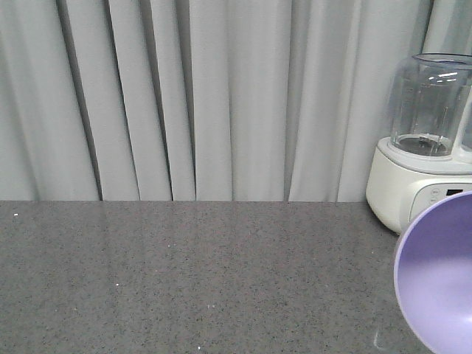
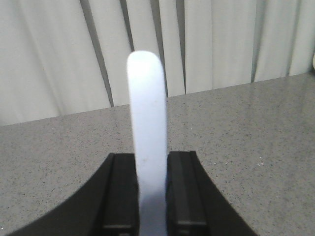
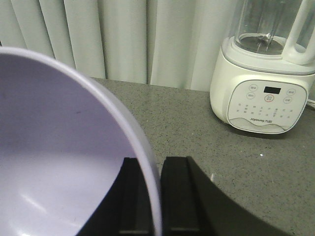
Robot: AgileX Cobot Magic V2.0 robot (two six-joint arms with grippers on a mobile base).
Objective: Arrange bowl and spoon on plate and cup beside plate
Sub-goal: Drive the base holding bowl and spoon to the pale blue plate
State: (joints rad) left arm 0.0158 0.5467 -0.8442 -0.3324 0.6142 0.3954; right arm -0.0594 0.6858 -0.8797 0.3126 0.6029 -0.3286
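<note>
My left gripper (image 2: 152, 160) clamped tight on the spoon (image 2: 146, 113), standing upright over grey counter (image 2: 256, 128) | my right gripper (image 3: 153, 167) pinching the lavender bowl (image 3: 59, 147) rim, bowl tilted, near white blender (image 3: 266, 88)

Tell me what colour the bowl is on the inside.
The bowl is a pale lavender-purple inside, with a glossy look; the right wrist view shows it best.

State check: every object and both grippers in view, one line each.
spoon: clamped in left gripper, one end protruding.
bowl: empty, tilted, rim pinched by right gripper.
left gripper: shut on spoon.
right gripper: shut on bowl.
blender: upright on counter, jar empty.
curtain: drawn shut.
</note>
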